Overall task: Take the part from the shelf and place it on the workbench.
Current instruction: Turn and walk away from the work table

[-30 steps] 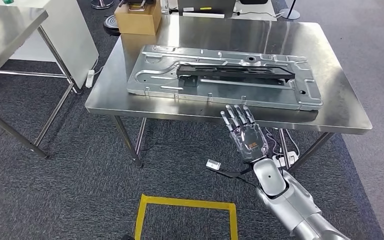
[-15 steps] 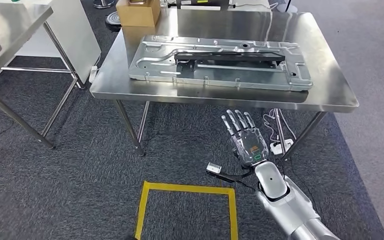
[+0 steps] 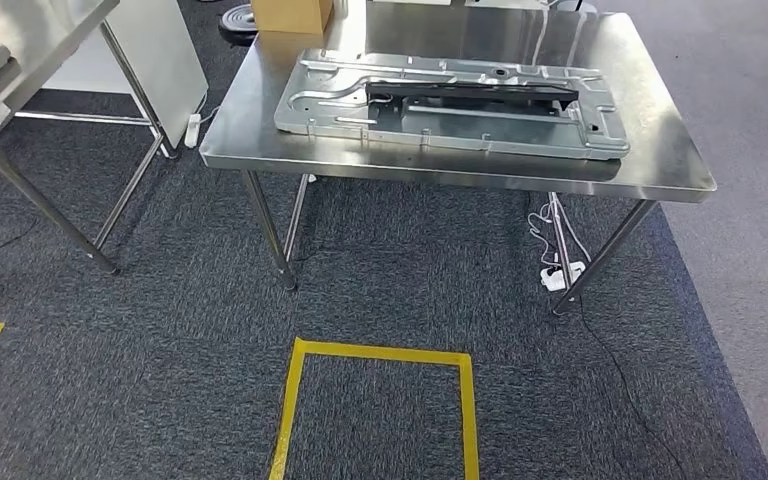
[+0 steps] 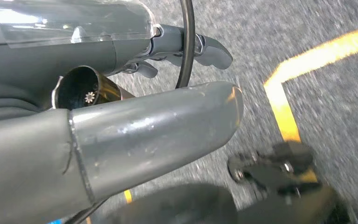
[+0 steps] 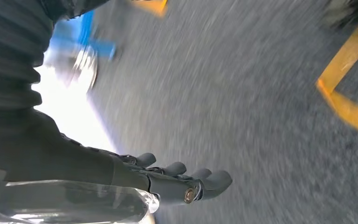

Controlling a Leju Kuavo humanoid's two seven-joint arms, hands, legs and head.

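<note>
Stamped metal base panel (image 3: 450, 104) lying flat on steel workbench (image 3: 660, 175), black bracket (image 3: 470, 92) on top; placement apparently complete. Left hand (image 4: 121, 126) and right hand (image 5: 135, 179) hanging over carpet, well apart from panel, fingers extended, holding nothing.

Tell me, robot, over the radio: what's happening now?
Left hand and right hand both open, holding nothing. Metal part lies flat on the workbench. Nothing in the way.
</note>
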